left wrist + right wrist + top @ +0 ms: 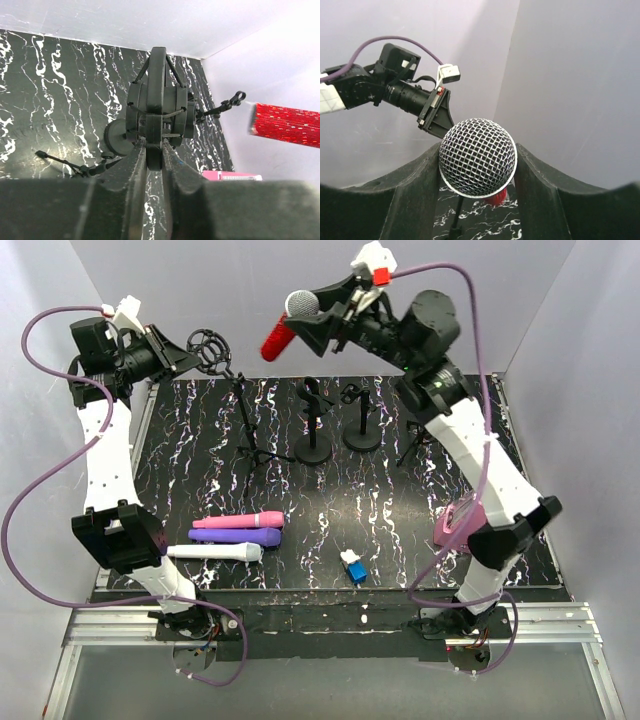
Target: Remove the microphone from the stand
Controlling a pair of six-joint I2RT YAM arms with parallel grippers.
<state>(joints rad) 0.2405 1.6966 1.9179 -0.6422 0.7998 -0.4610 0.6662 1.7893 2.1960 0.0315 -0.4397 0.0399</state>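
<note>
The red microphone (277,338) with a silver mesh head (477,157) hangs in the air at the back, apart from every stand. My right gripper (318,312) is shut on it just behind the head, a finger on each side. The microphone's red body (287,125) shows at the right of the left wrist view. My left gripper (154,150) is shut on the black ring mount (159,107) on top of the tripod stand (248,425) at the back left. That mount holds no microphone.
Pink (238,521), purple (235,536) and white (215,552) microphones lie on the black marbled mat (400,520) at the front left. Two round-base stands (314,430) (361,420) and another tripod (413,440) stand at the back. A blue-and-white block (353,566) lies near the front edge, and a pink box (458,522) lies by the right arm.
</note>
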